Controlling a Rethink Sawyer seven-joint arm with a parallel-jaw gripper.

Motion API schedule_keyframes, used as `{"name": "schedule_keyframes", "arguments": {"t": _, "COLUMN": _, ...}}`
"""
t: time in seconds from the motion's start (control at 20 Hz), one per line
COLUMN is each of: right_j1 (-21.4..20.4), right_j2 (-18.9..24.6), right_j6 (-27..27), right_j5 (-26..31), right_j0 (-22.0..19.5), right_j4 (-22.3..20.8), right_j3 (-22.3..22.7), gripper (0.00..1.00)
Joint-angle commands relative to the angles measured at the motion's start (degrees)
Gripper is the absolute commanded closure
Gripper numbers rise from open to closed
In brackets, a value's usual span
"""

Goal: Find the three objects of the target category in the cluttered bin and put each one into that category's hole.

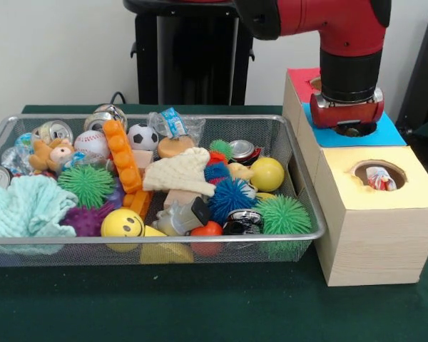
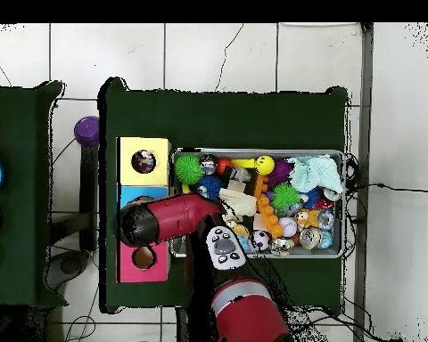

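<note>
A: Green cloth on the table (image 1: 200,306) comes first, bare along the front. Then, well to the side of the gripper (image 1: 351,128) and nearer us, the bin (image 1: 157,239), its rim touching or almost touching the boxes.

B: And the yellow box (image 1: 374,214)?

A: Just in front of the gripper, nearer the camera. In its hole (image 1: 379,173) lies a whitish piece with bright blotches (image 1: 379,178), so I judge at least one of the three objects is already posted. How many lie under it I cannot tell.

B: What is the gripper doing?

A: It hangs low over the blue box (image 1: 357,132), one behind the yellow, with the red box (image 1: 299,78) farther back. Only the wrist flange and a dark stub show beneath it. Whether it is spread or closed, or has hold of anything, I cannot tell.

B: Any dotted fabric in the bin?

A: None I can pick out. A cream knit (image 1: 180,173) sits mid-bin over blocks and spiky balls, and a teal towel (image 1: 21,206) fills the corner farthest from the gripper. Anything left is probably buried under those.

B: Room to move?

A: Above the boxes it is open. From overhead, the arm (image 2: 168,218) crosses the bin's back corner by the boxes, so that corner is the part to clear. Inside, things are packed tight with hardly a gap.
</note>
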Motion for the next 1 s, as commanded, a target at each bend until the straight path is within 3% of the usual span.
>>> {"name": "schedule_keyframes", "arguments": {"t": 0.05, "right_j1": 10.6, "right_j2": -9.9, "right_j6": 6.9, "right_j5": -6.0, "right_j0": 0.9, "right_j4": -5.4, "right_j3": -6.4, "gripper": 0.00}}
{"name": "schedule_keyframes", "arguments": {"t": 0.25, "right_j1": 11.6, "right_j2": -12.1, "right_j6": 8.9, "right_j5": -11.4, "right_j0": 2.5, "right_j4": -4.8, "right_j3": -6.8, "gripper": 0.00}}
{"name": "schedule_keyframes", "arguments": {"t": 0.3, "right_j1": 11.9, "right_j2": -13.6, "right_j6": 10.8, "right_j5": -15.6, "right_j0": 3.5, "right_j4": -4.3, "right_j3": -6.7, "gripper": 0.00}}
{"name": "schedule_keyframes", "arguments": {"t": 0.45, "right_j1": 11.9, "right_j2": -13.5, "right_j6": 10.2, "right_j5": -16.5, "right_j0": 3.2, "right_j4": -3.7, "right_j3": -6.6, "gripper": 0.00}}
{"name": "schedule_keyframes", "arguments": {"t": 0.5, "right_j1": 12.3, "right_j2": -15.7, "right_j6": 12.2, "right_j5": -21.7, "right_j0": 4.7, "right_j4": -2.3, "right_j3": -6.4, "gripper": 1.00}}
{"name": "schedule_keyframes", "arguments": {"t": 0.6, "right_j1": 12.4, "right_j2": -15.8, "right_j6": 12.6, "right_j5": -22.5, "right_j0": 4.7, "right_j4": -2.1, "right_j3": -6.1, "gripper": 1.00}}
{"name": "schedule_keyframes", "arguments": {"t": 0.7, "right_j1": 12.0, "right_j2": -13.7, "right_j6": 9.1, "right_j5": -18.2, "right_j0": 3.2, "right_j4": -2.7, "right_j3": -6.2, "gripper": 1.00}}
{"name": "schedule_keyframes", "arguments": {"t": 0.8, "right_j1": 11.9, "right_j2": -15.8, "right_j6": 9.2, "right_j5": -24.7, "right_j0": 5.1, "right_j4": -3.8, "right_j3": -6.9, "gripper": 1.00}}
{"name": "schedule_keyframes", "arguments": {"t": 1.0, "right_j1": 11.8, "right_j2": -15.2, "right_j6": 9.4, "right_j5": -26.3, "right_j0": 4.5, "right_j4": -2.7, "right_j3": -5.8, "gripper": 1.00}}
